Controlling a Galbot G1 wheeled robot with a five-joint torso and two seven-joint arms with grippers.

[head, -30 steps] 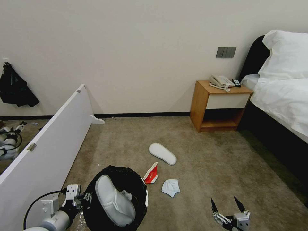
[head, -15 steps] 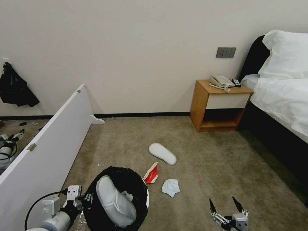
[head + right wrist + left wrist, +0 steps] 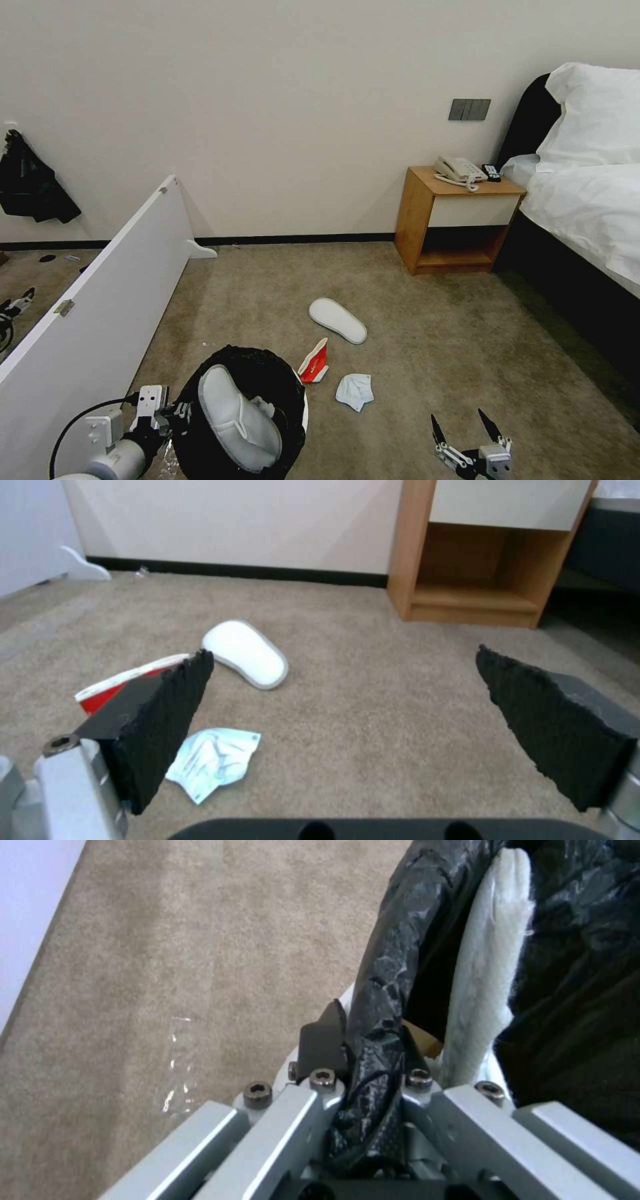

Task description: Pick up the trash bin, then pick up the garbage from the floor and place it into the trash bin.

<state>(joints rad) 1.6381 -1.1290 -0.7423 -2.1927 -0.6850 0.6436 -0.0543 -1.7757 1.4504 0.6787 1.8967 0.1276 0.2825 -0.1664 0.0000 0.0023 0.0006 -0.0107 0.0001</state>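
Black bag liner wraps the rim of the trash bin (image 3: 243, 410), which the left gripper (image 3: 179, 415) clamps at its rim near the white panel (image 3: 100, 320); one white slipper (image 3: 237, 417) sits inside. On the carpet (image 3: 427, 333) beside the bin lie a red-and-white carton (image 3: 315, 362), a crumpled face mask and, nearer the nightstand (image 3: 457, 220), a second slipper (image 3: 338, 319). The right gripper (image 3: 467, 430) hangs spread wide and empty, near the face mask.
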